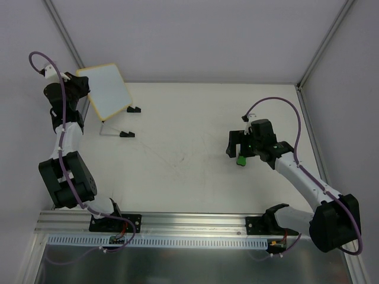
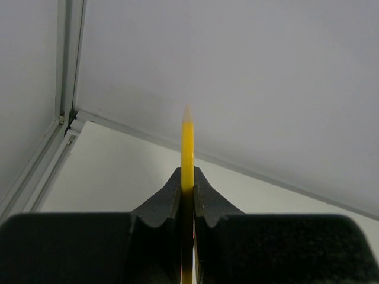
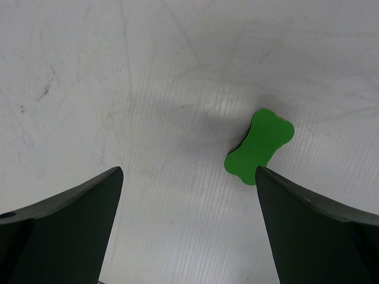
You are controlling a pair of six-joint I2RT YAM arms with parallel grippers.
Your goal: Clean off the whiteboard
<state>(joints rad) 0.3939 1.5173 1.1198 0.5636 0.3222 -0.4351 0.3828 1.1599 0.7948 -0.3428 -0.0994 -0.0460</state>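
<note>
The whiteboard [image 1: 106, 89] sits at the far left corner of the table [image 1: 189, 177], a white panel with a yellow rim, tilted so its face shows to the overhead camera; no marks can be made out on it from that view. The left gripper [image 1: 82, 83] has hold of it at its left edge, and the left wrist camera confirms this: the two black fingers [image 2: 169, 198] are pressed together on the thin yellow edge [image 2: 187, 148], which rises straight up between them against the pale back wall. Just beside the board's lower right corner stand the two black feet [image 1: 127, 134] of a thin wire support; whether the board rests on it or hangs clear cannot be told. Well apart from all this, on the right half of the table, the right gripper [image 1: 238, 151] hangs over a small green eraser [image 1: 241, 160]. Seen from the right wrist, the eraser [image 3: 259, 147] is bone-shaped, lying flat on the scuffed white surface with a dark layer under its green top, and it is nearer the right-hand finger [image 3: 320, 231] than the other one. The right gripper [image 3: 188, 171] is spread wide and holds nothing, with both fingers clear of the eraser
</note>
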